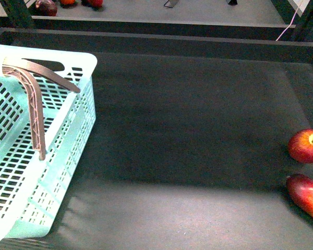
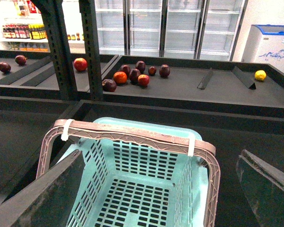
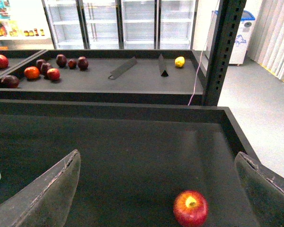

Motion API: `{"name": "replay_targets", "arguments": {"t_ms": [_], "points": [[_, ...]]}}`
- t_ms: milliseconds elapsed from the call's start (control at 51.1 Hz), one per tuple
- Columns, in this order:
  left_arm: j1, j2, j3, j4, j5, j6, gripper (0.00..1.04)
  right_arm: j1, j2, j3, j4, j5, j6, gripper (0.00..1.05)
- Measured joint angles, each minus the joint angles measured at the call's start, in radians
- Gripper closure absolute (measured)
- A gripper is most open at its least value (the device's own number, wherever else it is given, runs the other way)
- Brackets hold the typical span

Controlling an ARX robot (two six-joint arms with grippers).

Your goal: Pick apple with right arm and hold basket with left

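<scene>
Since neither arm shows in the front view, I read the tools from the wrist cameras and the layout from the front one. The dark surface [image 1: 188, 130] fills most of what I see, with a raised rim along its far edge, and behind that rim runs a second dark shelf [image 3: 142, 82].

The basket [image 1: 68, 151] sits at the near-left corner of the surface, its slotted floor showing. Its brown handles [image 2: 132, 135] are swung up together over the middle, bound by white ties [image 2: 190, 147].

The left tool [image 2: 161, 156] hangs above the basket's near end with its jaws spread wide and nothing pinched. I cannot tell how close it is to the handles. The right tool [image 3: 157, 156] is likewise spread and holds nothing, hovering over bare surface.

An elongated red-orange fruit [image 1: 309, 197] lies against the right edge towards the near side. The apple [image 1: 307, 146] rests just beside it on the far side, also at the right edge, stem dimple up, well apart from the basket. From the right wrist camera the apple lies ahead of the tool, nearer its right-hand jaw.

On the far shelf lie two dark dividers [image 3: 123, 68], a cluster of dark and red fruit [image 2: 135, 74] and a lemon [image 3: 180, 61].
</scene>
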Motion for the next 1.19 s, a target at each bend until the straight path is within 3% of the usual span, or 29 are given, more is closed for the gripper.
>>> {"name": "replay_targets", "arguments": {"t_ms": [685,763,841,978,1193], "points": [[0.0,0.0,0.0,0.0,0.0,0.0,0.07,0.0,0.0,0.0,0.0,0.0,0.0,0.09],[-0.025,0.108,0.079,-0.198,-0.101,-0.131,0.07,0.0,0.0,0.0,0.0,0.0,0.0,0.09],[-0.017,0.282,0.146,-0.301,-0.116,-0.335,0.07,0.0,-0.001,0.0,0.0,-0.001,0.001,0.09],[0.006,0.482,0.203,-0.158,-0.065,-0.5,0.07,0.0,-0.001,0.0,0.0,0.0,0.002,0.09],[0.095,0.913,0.344,0.161,0.127,-0.787,0.07,0.0,-0.001,0.0,0.0,0.0,0.002,0.09]]}}
